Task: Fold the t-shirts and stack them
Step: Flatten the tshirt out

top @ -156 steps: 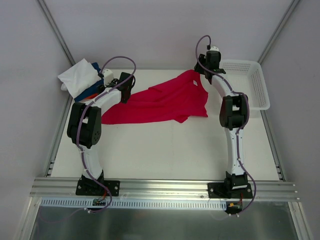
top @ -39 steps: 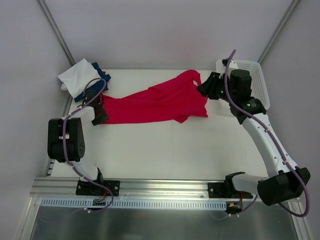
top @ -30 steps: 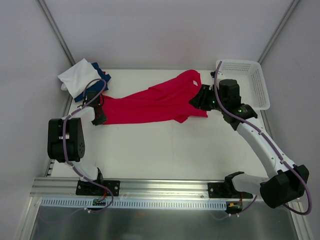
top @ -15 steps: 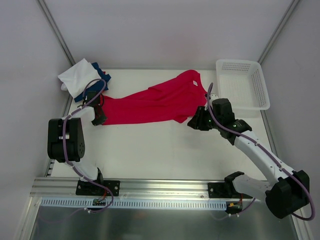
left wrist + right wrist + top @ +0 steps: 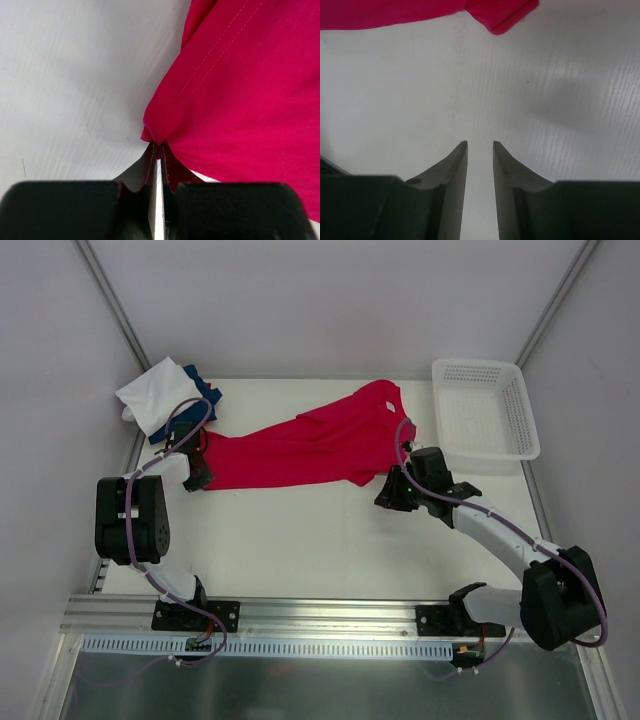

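Observation:
A crimson-red t-shirt (image 5: 310, 445) lies spread slantwise across the far half of the table. My left gripper (image 5: 196, 480) is at its left corner. In the left wrist view the gripper (image 5: 156, 145) is shut on the hemmed corner of the red cloth (image 5: 240, 90). My right gripper (image 5: 383, 500) is low over bare table, just off the shirt's near right edge. Seen from the right wrist, this gripper (image 5: 480, 144) is open with nothing between its fingers, and the shirt's edge (image 5: 502, 15) lies ahead of the tips. Folded white (image 5: 158, 395) and dark blue (image 5: 207, 390) t-shirts are stacked at the far left corner.
A white lattice basket (image 5: 524, 415) stands at the far right corner, behind my right arm. Metal rails run along both sides of the table and a rail crosses the near edge by the arm bases. Bare white tabletop (image 5: 330, 550) lies between the shirt and the bases.
My right arm has swung from beside the basket down to the shirt's near right edge, and its jaws have narrowed a little. My left gripper has closed on the shirt corner and stayed there.

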Controlling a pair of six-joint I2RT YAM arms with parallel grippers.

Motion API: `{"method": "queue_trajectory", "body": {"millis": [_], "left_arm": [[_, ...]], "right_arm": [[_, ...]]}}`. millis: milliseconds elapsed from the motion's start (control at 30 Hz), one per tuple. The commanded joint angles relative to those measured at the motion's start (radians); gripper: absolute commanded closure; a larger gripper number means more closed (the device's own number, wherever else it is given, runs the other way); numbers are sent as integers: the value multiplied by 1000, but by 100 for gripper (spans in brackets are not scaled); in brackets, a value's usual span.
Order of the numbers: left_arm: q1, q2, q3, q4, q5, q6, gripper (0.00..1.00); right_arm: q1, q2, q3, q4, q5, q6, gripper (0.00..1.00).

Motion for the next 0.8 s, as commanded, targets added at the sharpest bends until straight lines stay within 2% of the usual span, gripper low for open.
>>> {"method": "queue_trajectory", "body": {"millis": [0, 267, 400, 767], "left_arm": [[8, -3, 19, -43, -37, -4, 100], [10, 2, 17, -45, -48, -3, 100], [8, -1, 15, -45, -48, -4, 100], [8, -1, 14, -45, -51, -4, 100]], "right_arm": [[-37, 61, 44, 63, 38, 0, 70], [-182, 219, 153, 84, -32, -57, 65], [-286, 260, 187, 84, -71, -85, 63], [-433, 346, 223, 106, -161, -88, 59]]}}
